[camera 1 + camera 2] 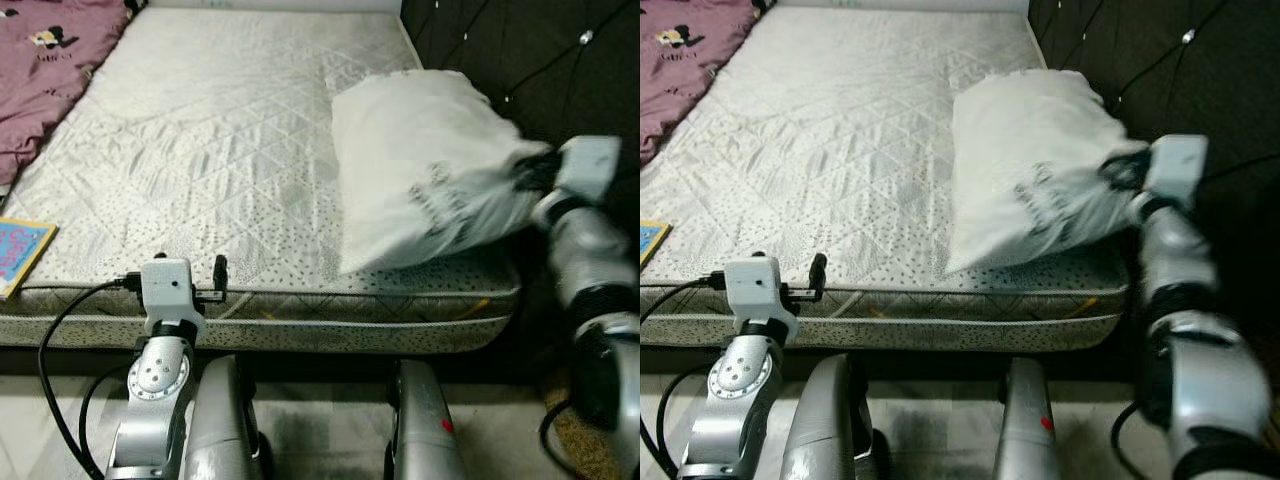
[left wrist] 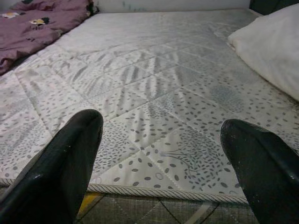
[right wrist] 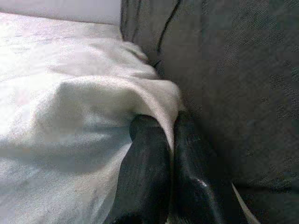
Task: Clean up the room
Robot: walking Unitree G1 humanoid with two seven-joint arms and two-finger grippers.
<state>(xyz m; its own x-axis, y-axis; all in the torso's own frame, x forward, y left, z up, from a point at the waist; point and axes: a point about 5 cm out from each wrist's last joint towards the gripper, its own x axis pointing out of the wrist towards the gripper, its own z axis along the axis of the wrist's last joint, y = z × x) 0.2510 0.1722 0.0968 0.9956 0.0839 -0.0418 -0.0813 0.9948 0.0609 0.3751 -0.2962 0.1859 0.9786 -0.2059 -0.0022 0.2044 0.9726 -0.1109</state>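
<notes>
Pillow [image 1: 425,170], soft and white, sits at right of frame on the quilted, speckled mattress [image 1: 200,150], against the dark tufted headboard [image 1: 520,50]. My right gripper [image 3: 163,140] has its jaws pinched together on the pillow's corner, probably to place it. My left gripper [image 2: 159,158] hovers, jaws apart, at the bed's near edge. Mauve blanket [image 1: 50,60] lies crumpled upper left.

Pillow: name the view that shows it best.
Left eye view: the whole pillow shows, partly lifted off the mattress, its edge pinched by the right tool. Right eye view matches. Right wrist shows the pinched fold, left wrist a corner.
</notes>
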